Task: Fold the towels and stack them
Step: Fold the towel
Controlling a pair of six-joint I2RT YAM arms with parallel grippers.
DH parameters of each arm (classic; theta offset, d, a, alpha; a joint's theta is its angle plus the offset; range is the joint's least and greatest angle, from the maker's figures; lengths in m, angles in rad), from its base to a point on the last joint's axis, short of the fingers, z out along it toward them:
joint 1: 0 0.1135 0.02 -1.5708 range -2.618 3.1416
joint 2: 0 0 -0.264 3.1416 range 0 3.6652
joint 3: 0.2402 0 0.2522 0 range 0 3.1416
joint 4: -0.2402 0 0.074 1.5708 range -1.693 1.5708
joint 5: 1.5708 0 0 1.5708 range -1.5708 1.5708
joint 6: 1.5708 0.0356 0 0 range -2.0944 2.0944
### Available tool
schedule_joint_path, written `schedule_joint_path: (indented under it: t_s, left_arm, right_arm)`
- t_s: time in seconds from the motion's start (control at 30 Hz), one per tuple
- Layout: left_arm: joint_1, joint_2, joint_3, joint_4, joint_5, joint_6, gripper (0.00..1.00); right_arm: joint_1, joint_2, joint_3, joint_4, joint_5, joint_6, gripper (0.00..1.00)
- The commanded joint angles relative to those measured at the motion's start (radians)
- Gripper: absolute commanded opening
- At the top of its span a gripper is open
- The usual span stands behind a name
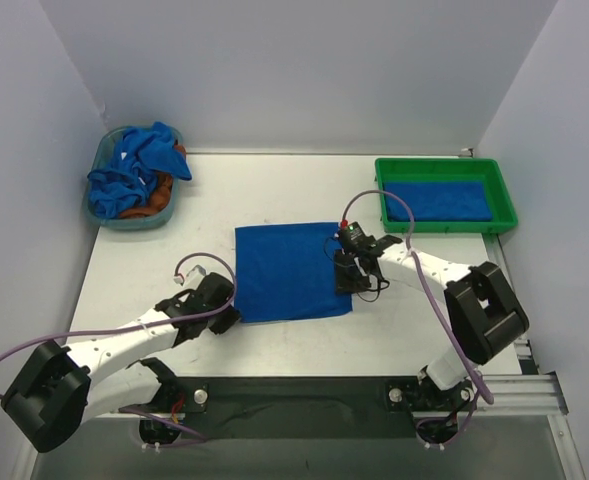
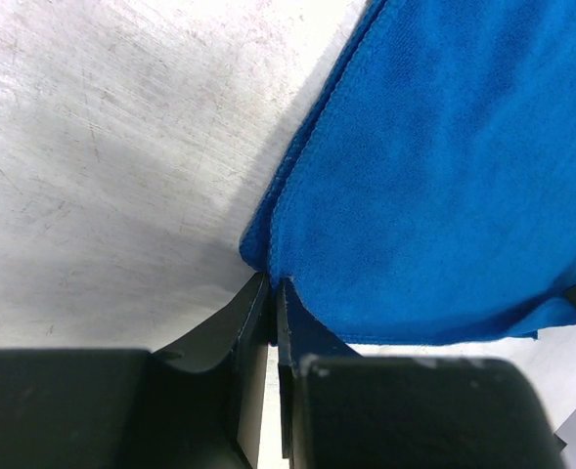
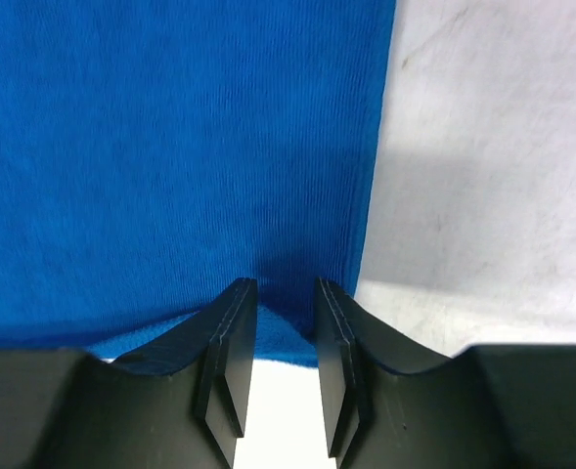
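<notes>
Royal-blue terry lies flat in the middle of the table (image 1: 304,185) in the top view: the spread towel (image 1: 292,272), with my left gripper (image 1: 224,315) at its near left corner and my right gripper (image 1: 346,280) at its right edge by the near corner. One folded towel (image 1: 436,200) already sits in the green tray (image 1: 446,163) far right; heaped towels (image 1: 134,170) wait in the basket (image 1: 102,160) far left, tangled with an orange-brown cloth (image 1: 159,197). From my left wrist, the fingers are pressed almost together on the very tip of the spread towel (image 2: 444,176), whose corner runs into the slit at the left gripper (image 2: 271,283) and drapes over one finger, so I judge that corner pinched, though only just. From my right wrist, the fingers stand visibly apart astride the hem of the spread towel (image 3: 170,147); a paler strip of cloth shows below them, and the right gripper (image 3: 286,288) has not clamped anything. The danger, as I judge it, is lifting too soon. If only the left corner rises, the cloth drags askew and the fold comes out crooked; the shallow left bite could slip free under the towel's weight; and my right jaws, closing this near the hem, might catch only the edge or miss it and scrape bare table (image 3: 483,147).
</notes>
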State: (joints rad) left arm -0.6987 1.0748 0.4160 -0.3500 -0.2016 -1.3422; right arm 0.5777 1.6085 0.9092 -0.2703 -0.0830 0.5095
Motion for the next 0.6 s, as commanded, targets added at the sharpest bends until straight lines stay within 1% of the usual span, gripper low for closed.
schedule_joint_path:
  t_s: [0.0,0.27,0.4,0.57]
  left_arm:
    - [0.004,-0.024,-0.006,0.034,-0.002,-0.002,0.17]
    - [0.002,-0.050,-0.019,0.028,-0.004,-0.002,0.17]
    - [0.004,-0.056,-0.020,0.023,-0.004,-0.003,0.17]
    - [0.002,-0.064,-0.025,0.023,-0.002,-0.002,0.17]
  right_arm:
    - [0.010,-0.090,-0.038,-0.024,-0.052,-0.023,0.29]
    - [0.011,-0.222,-0.141,-0.026,-0.107,-0.019,0.29]
    - [0.007,-0.266,-0.191,-0.026,-0.138,0.024,0.29]
    - [-0.027,-0.294,-0.263,-0.011,-0.152,0.132,0.29]
